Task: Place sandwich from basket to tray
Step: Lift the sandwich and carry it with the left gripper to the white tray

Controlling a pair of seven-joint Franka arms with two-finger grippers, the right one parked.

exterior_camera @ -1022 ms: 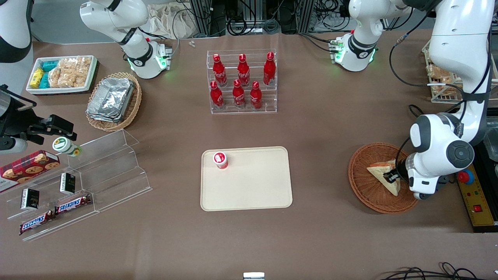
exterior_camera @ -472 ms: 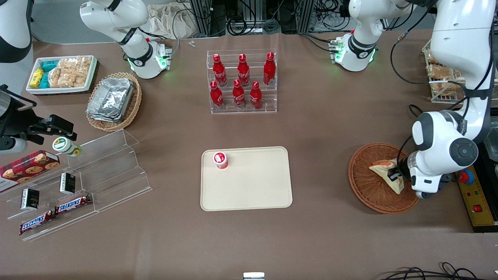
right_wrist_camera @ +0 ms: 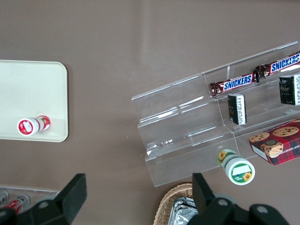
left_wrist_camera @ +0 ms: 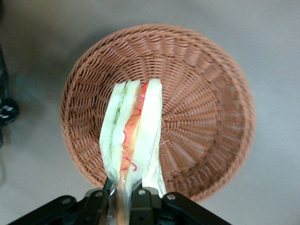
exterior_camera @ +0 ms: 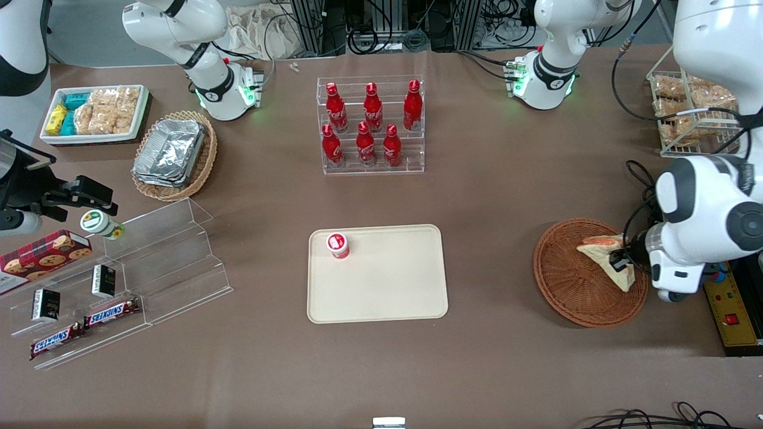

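Note:
The sandwich [exterior_camera: 603, 252], a pale bread wedge with orange-red and green filling, hangs above the round reddish-brown wicker basket [exterior_camera: 566, 280] at the working arm's end of the table. My left gripper [exterior_camera: 620, 260] is shut on its wrapped edge. In the left wrist view the sandwich [left_wrist_camera: 133, 136] is pinched between the fingers [left_wrist_camera: 140, 199], lifted clear over the basket [left_wrist_camera: 211, 117]. The beige tray [exterior_camera: 393, 286] lies mid-table, toward the parked arm from the basket.
A small red-capped bottle [exterior_camera: 337, 245] stands on the tray's corner. A clear rack of red bottles [exterior_camera: 371, 125] stands farther from the camera. A wire basket of snack packets [exterior_camera: 691, 113] and a yellow control box [exterior_camera: 730, 313] sit near the working arm.
My gripper has risen with the sandwich, which has come up off the basket floor and tilted.

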